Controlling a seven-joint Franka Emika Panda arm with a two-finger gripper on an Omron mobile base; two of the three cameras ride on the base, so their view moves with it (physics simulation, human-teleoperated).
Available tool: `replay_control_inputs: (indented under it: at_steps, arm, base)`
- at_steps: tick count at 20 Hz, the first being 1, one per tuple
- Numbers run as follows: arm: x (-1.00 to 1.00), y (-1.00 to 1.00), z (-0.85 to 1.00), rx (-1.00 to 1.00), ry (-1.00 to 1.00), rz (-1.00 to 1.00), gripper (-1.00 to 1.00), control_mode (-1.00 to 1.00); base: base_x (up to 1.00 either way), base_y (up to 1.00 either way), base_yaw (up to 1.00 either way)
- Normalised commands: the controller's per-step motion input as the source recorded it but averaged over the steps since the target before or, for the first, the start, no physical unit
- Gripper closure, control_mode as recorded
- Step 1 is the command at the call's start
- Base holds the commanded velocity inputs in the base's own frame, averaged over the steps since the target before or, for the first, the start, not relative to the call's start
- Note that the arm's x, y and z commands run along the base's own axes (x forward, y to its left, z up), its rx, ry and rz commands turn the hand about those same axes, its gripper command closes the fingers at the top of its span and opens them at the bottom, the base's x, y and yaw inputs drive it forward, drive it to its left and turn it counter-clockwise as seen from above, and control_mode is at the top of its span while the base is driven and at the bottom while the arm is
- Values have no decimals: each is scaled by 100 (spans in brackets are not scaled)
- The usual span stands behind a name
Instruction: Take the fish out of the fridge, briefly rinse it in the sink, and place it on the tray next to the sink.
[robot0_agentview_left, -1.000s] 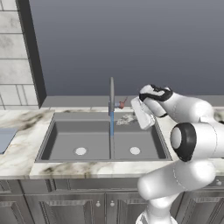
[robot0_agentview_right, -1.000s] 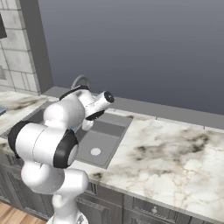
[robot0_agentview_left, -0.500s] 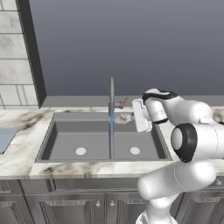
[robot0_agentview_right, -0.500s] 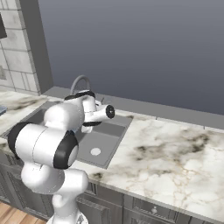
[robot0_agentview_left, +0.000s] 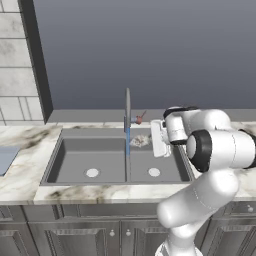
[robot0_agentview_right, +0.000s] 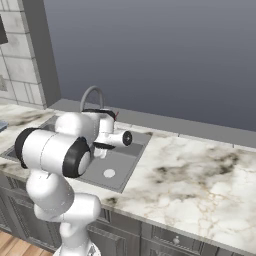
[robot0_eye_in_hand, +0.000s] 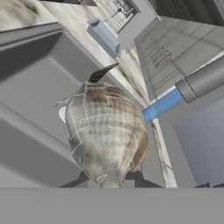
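The gripper (robot0_agentview_left: 148, 140) is shut on the fish (robot0_agentview_left: 140, 141), a grey-silver fish with a brownish scaled side. It holds the fish over the right basin of the sink (robot0_agentview_left: 75, 150), right beside the blue water stream (robot0_agentview_left: 128, 142) falling from the faucet (robot0_agentview_left: 127, 105). In the hand view the fish (robot0_eye_in_hand: 105, 135) stands up from the gripper (robot0_eye_in_hand: 109, 180), with the faucet spout (robot0_eye_in_hand: 205, 78) and water stream (robot0_eye_in_hand: 159, 107) just to its right. The blue-grey tray (robot0_agentview_left: 5, 157) lies on the counter left of the sink, and the tray (robot0_eye_in_hand: 105, 38) is far off in the hand view. The fridge is out of view.
Marble counter (robot0_agentview_right: 200, 170) runs both sides of the sink, under a dark grey wall. A small red-handled faucet lever (robot0_agentview_left: 140, 118) stands behind the fish. A divider (robot0_agentview_left: 127, 167) splits the two basins, each with a round drain (robot0_agentview_left: 92, 173). Tiled wall (robot0_agentview_left: 15, 75) rises at the left.
The wrist has turned and the hand has dropped a little toward the basin. The fish stays at the water stream, still gripped.
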Motion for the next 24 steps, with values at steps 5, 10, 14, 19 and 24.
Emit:
replay_control_inputs:
  at_steps: [5,10,14,19,24]
  arm:
    - [4,0,-5,0,2,0,100,-100]
    - [34,4,-11,0,1,0,100,-100]
    - [41,8,-10,0,0,0,100,-100]
    - [33,5,-15,0,0,-1,100,-100]
    - [57,17,-13,0,0,-7,100,-100]
  base:
    - [0,0,0]
    - [0,0,0]
    - [0,0,0]
    - [0,0,0]
    - [0,0,0]
